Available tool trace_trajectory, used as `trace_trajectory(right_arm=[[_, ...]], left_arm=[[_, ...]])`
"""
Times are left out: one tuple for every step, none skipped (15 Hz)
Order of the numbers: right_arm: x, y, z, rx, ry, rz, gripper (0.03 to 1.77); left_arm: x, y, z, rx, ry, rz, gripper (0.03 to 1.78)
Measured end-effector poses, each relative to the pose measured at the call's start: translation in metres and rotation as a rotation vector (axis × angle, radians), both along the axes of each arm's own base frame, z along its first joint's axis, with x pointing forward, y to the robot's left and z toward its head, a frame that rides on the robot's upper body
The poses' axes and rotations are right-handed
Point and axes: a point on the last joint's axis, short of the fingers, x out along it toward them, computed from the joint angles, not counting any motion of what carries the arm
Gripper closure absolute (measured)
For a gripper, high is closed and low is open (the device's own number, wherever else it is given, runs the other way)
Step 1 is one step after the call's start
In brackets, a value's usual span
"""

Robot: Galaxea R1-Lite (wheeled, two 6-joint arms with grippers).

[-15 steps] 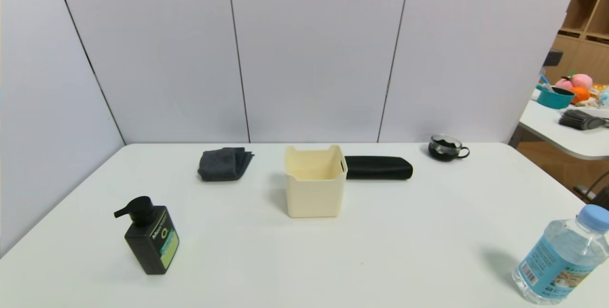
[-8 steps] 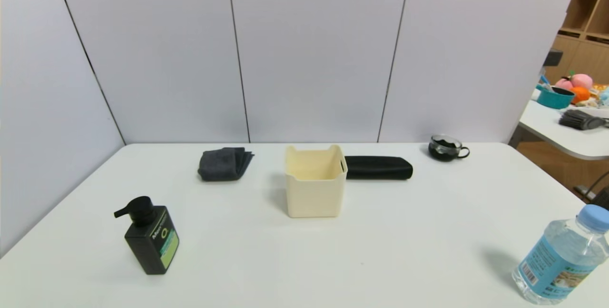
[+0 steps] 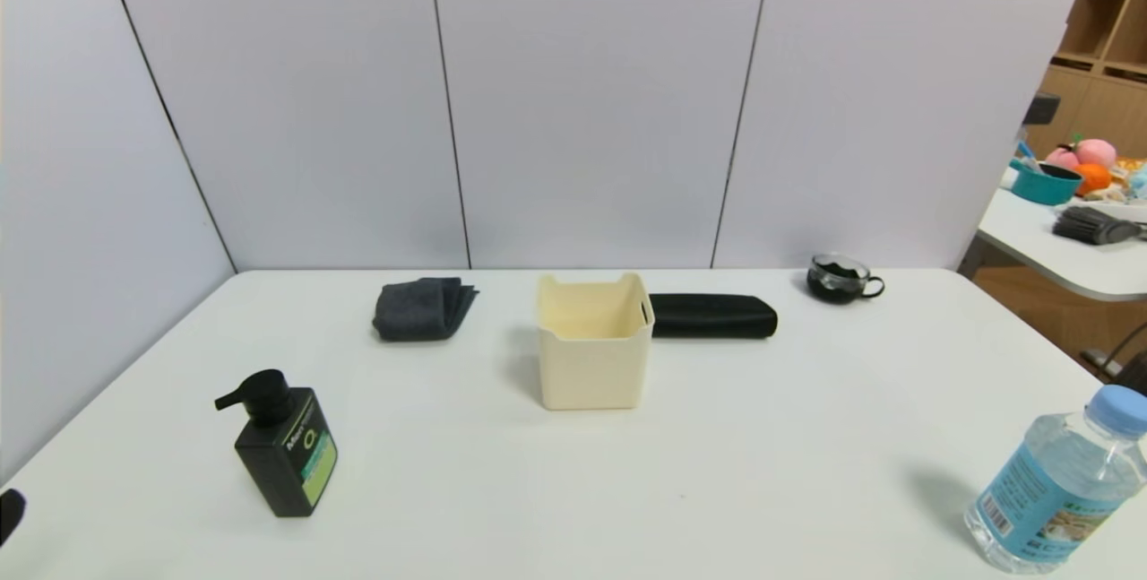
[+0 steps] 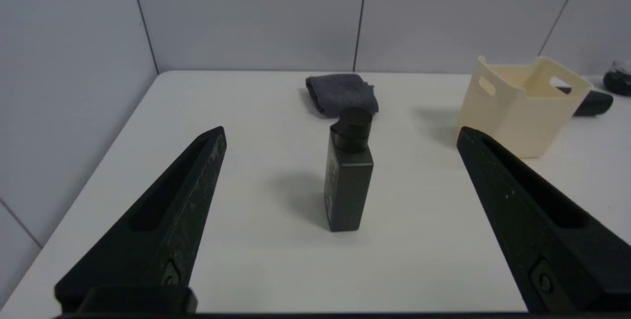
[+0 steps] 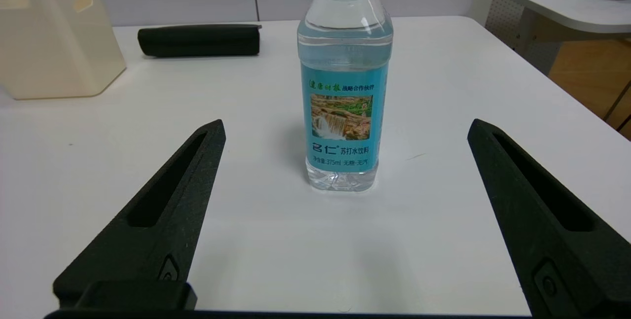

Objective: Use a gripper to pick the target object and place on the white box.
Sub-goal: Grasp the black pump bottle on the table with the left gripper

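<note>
Pump bottle (image 4: 348, 176) is seen upright on the tabletop (image 3: 717, 472), well left of the white box (image 3: 591, 347). Left gripper (image 4: 340, 136) is levelled at it, fingers (image 4: 167, 220) spread wide, empty; right gripper (image 5: 345, 126) likewise, facing the water bottle (image 5: 345, 82).

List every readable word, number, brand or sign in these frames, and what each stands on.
"375ml": on the blue label of the clear blue-capped water bottle, in its small bottom line. The Chinese characters around it are printed large and small but I do not transcribe them.
Barcode on the same label in the head view: digits too small to read.
Green-and-white label of the squarish black pump bottle: white lettering too blurred to read.
Nothing else carries text.
</note>
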Motion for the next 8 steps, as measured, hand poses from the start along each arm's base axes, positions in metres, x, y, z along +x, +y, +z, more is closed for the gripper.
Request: trace_trajectory(right_arm=[[0.0,0.0,0.0,0.0,0.0,0.0,0.1],[0.0,0.0,0.0,0.0,0.0,0.0,0.1],[0.0,0.0,0.0,0.0,0.0,0.0,0.1],[0.0,0.0,0.0,0.0,0.0,0.0,0.1],[0.0,0.0,0.0,0.0,0.0,0.0,0.1],[0.0,0.0,0.0,0.0,0.0,0.0,0.1],[0.0,0.0,0.0,0.0,0.0,0.0,0.1],[0.0,0.0,0.0,0.0,0.0,0.0,0.1]], left_arm=[[0.01,-0.001,0.003,0.031,0.064,-0.04,0.12],[0.02,-0.002,0.003,0.058,0.136,-0.073,0.12],[0.031,-0.003,0.001,0.085,0.206,-0.098,0.12],[0.043,-0.004,-0.001,0.106,0.258,-0.119,0.12],[0.055,-0.005,-0.003,0.12,0.304,-0.138,0.12],[0.069,-0.006,-0.005,0.128,0.338,-0.153,0.12],[0.084,-0.007,-0.008,0.131,0.37,-0.164,0.12],[0.097,-0.008,-0.012,0.132,0.39,-0.171,0.12]])
